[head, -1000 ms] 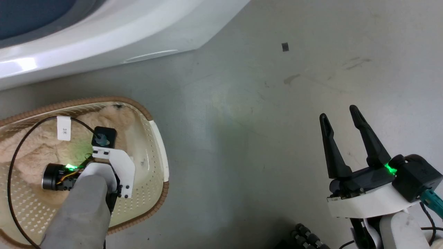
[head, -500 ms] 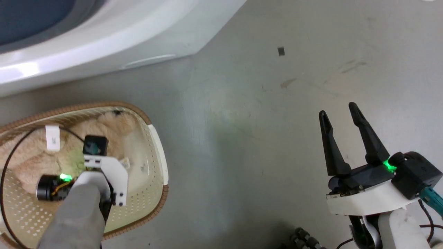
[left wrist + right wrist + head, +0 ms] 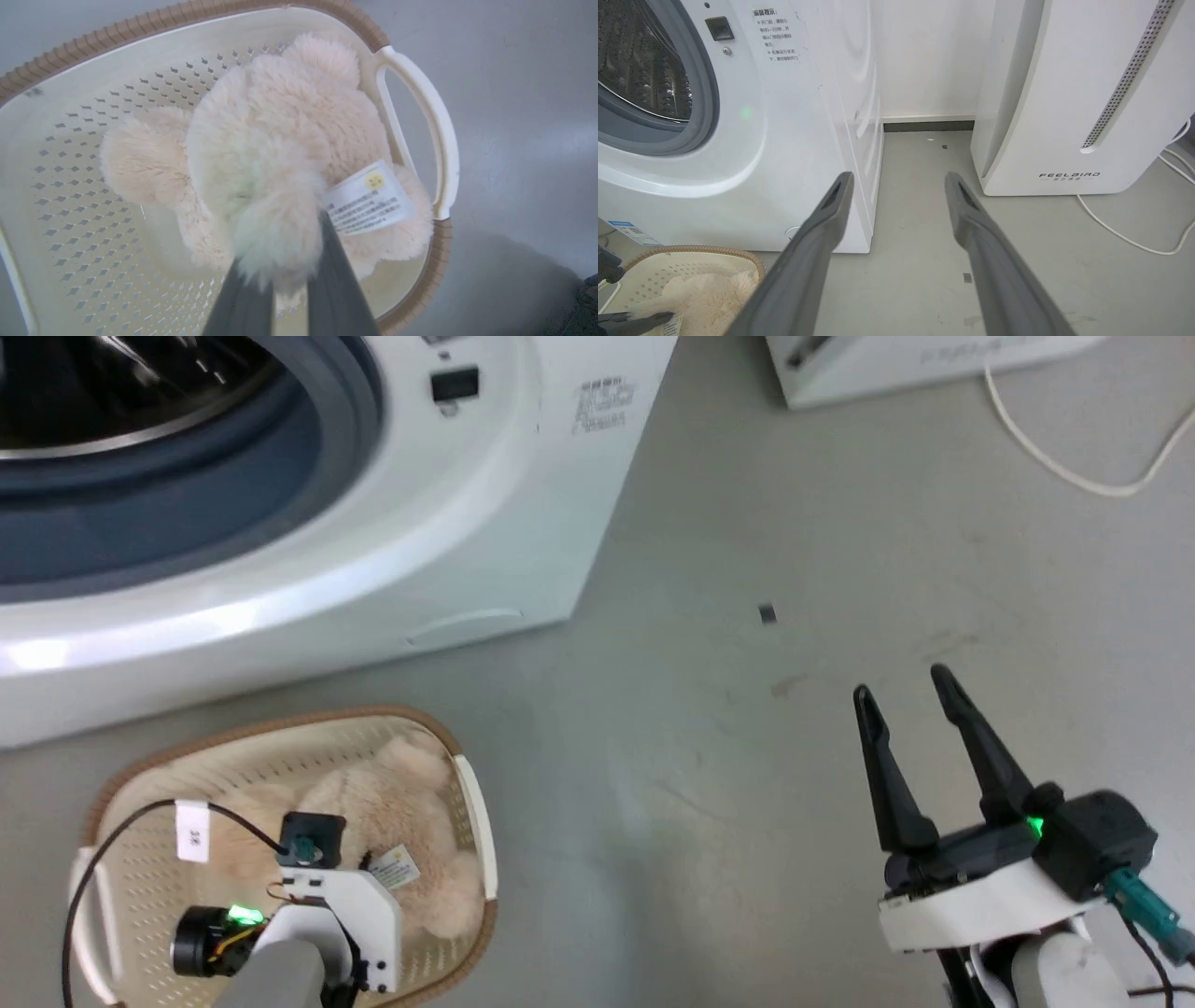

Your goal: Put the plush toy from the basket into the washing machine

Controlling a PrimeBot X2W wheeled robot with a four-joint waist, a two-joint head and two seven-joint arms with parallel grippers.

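My left fingers pinch a tuft of the plush toy, which lies in the basket by the washing machine. My right fingers are spread and empty. The lift has begun and the loading is left to do, I judge.

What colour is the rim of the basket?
Brown, with a ribbed texture; the basket itself is cream. Left wrist view shows it best.
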